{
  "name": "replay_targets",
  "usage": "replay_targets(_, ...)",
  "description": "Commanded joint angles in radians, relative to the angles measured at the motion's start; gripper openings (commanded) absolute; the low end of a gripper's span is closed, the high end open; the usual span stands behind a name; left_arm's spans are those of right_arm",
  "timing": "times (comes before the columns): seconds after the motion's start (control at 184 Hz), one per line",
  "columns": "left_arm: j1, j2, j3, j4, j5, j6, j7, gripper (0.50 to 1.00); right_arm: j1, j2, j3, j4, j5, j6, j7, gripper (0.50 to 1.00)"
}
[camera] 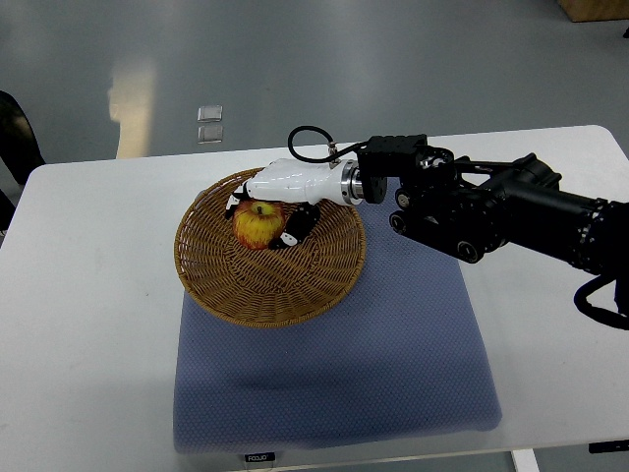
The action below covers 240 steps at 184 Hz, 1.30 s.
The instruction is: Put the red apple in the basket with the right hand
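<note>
Right hand (278,208) wrapped around red apple (257,224), low inside basket (269,290) (contact unclear); only release and retreat left.

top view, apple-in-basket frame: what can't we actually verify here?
- Right hand: its fingers show on either side of the apple, but grip or release of the apple is unclear.
- Apple's underside: hidden, so contact with the basket floor can't be confirmed.
- Left arm: not in view at all.
- Right arm: cut off by the right edge.
- Label on the blue mat: too small to read.
</note>
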Motion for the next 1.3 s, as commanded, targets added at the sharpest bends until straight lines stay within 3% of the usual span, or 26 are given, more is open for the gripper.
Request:
replay_targets(0.0, 0.000, 0.000, 0.000, 0.001, 0.000, 0.000, 0.001, 1.000, -0.018, 0.002, -0.003, -0.006, 0.001, 0.000, 0.000, 0.744)
replay_targets(0.293, 0.000, 0.000, 0.000, 0.001, 0.000, 0.000, -0.001, 1.000, -0.046, 0.004, -0.004, -0.021, 0.000, -0.012, 0.000, 0.756)
replay_targets(0.542, 0.000, 0.000, 0.000, -0.001, 0.000, 0.000, 0.000, 1.000, -0.049, 0.004, 0.004, -0.026, 0.001, -0.016, 0.000, 0.850)
replay_targets(0.921, 0.000, 0.000, 0.000, -0.001, 0.000, 0.000, 0.001, 1.000, -0.046, 0.002, 0.010, -0.026, 0.009, -0.014, 0.002, 0.860)
replay_targets(1.035, 0.000, 0.000, 0.000, 0.001, 0.000, 0.000, -0.001, 1.000, -0.041, -0.009, 0.011, -0.026, 0.016, -0.014, 0.002, 0.899)
replay_targets(1.295, 0.000, 0.000, 0.000, -0.001, 0.000, 0.000, -0.001, 1.000, -0.047, -0.058, 0.014, -0.026, 0.023, -0.017, 0.009, 0.913)
